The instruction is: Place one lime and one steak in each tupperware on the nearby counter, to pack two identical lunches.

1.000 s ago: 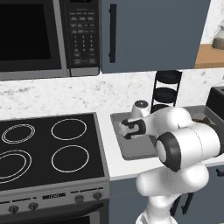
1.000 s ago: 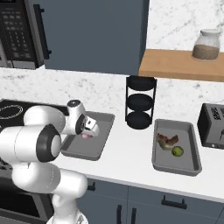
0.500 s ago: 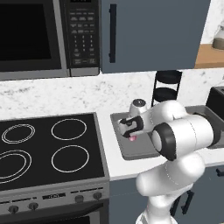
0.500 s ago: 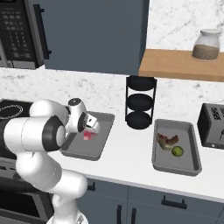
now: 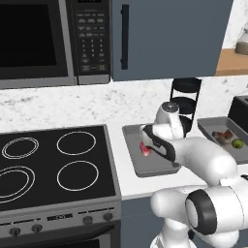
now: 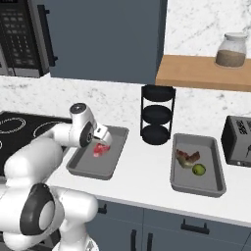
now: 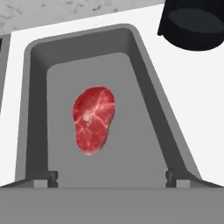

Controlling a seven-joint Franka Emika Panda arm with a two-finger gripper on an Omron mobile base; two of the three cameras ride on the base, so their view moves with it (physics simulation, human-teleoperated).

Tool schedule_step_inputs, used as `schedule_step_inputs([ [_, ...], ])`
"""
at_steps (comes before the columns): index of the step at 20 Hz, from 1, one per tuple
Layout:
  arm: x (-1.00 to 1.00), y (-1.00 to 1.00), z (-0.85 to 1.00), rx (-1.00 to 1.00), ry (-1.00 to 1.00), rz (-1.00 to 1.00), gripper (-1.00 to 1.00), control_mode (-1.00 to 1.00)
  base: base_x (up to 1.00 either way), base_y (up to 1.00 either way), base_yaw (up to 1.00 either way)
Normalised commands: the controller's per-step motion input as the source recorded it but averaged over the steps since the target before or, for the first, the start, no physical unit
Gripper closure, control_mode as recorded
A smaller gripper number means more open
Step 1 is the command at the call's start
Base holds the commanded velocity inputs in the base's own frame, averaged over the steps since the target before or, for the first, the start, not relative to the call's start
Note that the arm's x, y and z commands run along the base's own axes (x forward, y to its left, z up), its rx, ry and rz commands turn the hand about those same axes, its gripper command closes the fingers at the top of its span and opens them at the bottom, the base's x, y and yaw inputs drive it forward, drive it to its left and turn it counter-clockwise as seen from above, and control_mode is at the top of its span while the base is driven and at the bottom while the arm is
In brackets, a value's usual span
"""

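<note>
The gripper [image 7: 112, 175] hangs just above the near tupperware [image 7: 144, 78], its fingers [image 7: 47, 177] spread wide with nothing between them. The bright red steak [image 7: 93, 119] lies flat on the floor of this tray, near the middle and toward the end closest to the stove [image 5: 53, 164], clear of both fingertips. In the right base view the same steak [image 6: 100, 149] shows just under the hand, inside the tray [image 6: 83, 166] that sits at the counter's [image 6: 142, 181] stove-side end, close to the wall. The second tupperware [image 6: 215, 181] stands well apart, toward the toaster [image 6: 238, 142], also near the wall. It holds the darker steak [image 6: 188, 158] toward its back end and a lime [image 6: 198, 169] touching it on the front side. A black round rack [image 6: 157, 115] stands between the two trays, back against the wall
</note>
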Motion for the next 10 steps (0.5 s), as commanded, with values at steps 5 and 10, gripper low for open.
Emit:
schedule_step_inputs([
  [5, -0.99, -0.22, 0.94, 0.01, -0.03, 0.0, -1.0, -1.0, 0.0, 0.0, 0.0],
  [10, -1.0, 0.0, 0.7, -0.01, -0.12, 0.02, -1.0, -1.0, 0.0, 0.0, 0.0],
])
